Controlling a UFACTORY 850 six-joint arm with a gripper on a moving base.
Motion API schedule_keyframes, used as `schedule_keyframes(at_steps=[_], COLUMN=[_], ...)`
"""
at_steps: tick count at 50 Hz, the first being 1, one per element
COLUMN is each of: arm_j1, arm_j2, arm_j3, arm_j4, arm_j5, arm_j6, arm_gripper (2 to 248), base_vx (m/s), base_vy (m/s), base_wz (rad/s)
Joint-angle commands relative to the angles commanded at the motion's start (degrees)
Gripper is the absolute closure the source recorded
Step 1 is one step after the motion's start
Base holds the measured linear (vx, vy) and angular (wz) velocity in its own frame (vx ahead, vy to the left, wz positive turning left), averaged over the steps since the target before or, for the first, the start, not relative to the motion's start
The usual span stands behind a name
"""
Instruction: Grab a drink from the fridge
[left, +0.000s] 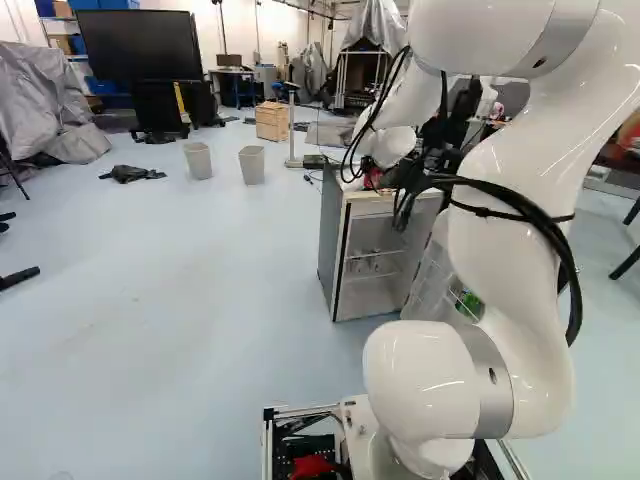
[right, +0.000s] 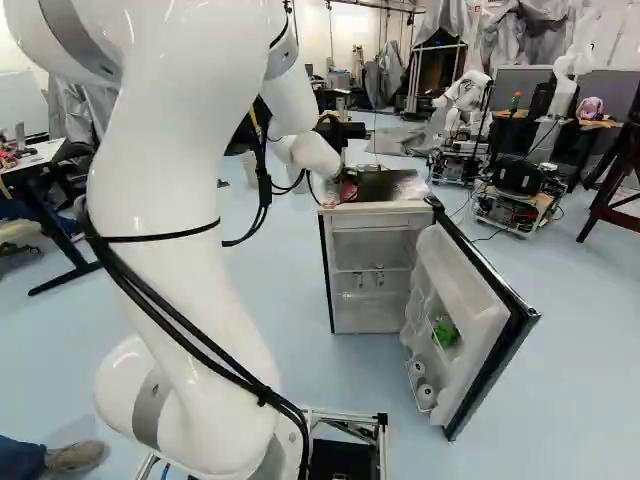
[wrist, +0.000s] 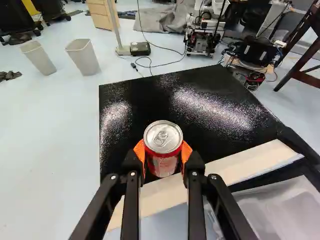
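The pincer (wrist: 163, 154) is pinching the drink can (wrist: 162, 136) above the front of the fridge (right: 372, 245), centre of the right base view — whether can and fridge touch, I can't tell. Grabbing looks done — next, a steady carry clear.

We see a can (wrist: 163, 165) with a shiny metal lid (wrist: 170, 132) near the front edge of the fridge top (wrist: 155, 95), which looks glossy, black and finely pebbled, and smooth white plastic inside the fridge door (right: 470, 290).
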Motion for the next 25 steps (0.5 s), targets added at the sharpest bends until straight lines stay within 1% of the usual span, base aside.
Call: schedule_keyframes(at_steps=[22,23,25], arm_j1=[0.00,0.00,0.00], arm_j2=[-0.32,-0.32,-0.32], arm_j3=[-0.03,-0.03,-0.03], arm_j4=[0.00,0.00,0.00], arm_j5=[0.00,0.00,0.00], arm_j6=[0.00,0.00,0.00], arm_gripper=[160,142,142], base_vx=[0.000,0.000,0.000], base_vy=[0.000,0.000,0.000], base_wz=[0.000,0.000,0.000])
